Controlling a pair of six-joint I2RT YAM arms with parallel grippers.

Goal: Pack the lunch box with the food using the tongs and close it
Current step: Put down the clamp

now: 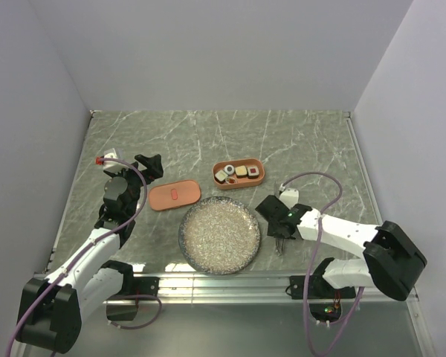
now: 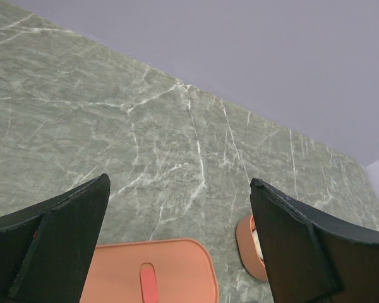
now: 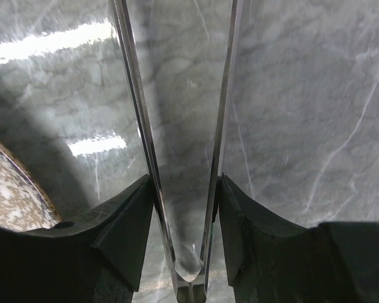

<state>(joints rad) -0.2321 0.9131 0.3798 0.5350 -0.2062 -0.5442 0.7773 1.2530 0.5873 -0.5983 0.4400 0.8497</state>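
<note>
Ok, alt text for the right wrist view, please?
The right tool grips thin metal tongs, both slender arms pinched between its dark fingers and running up the frame over a grey-green marble table. The edge of a speckled plate shows at lower left.

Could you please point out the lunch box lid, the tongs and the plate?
lunch box lid (image 1: 174, 195): top external view, its red mark.
tongs (image 3: 142, 126): right wrist view, its left arm.
plate (image 1: 220, 235): top external view, bare centre.
</note>
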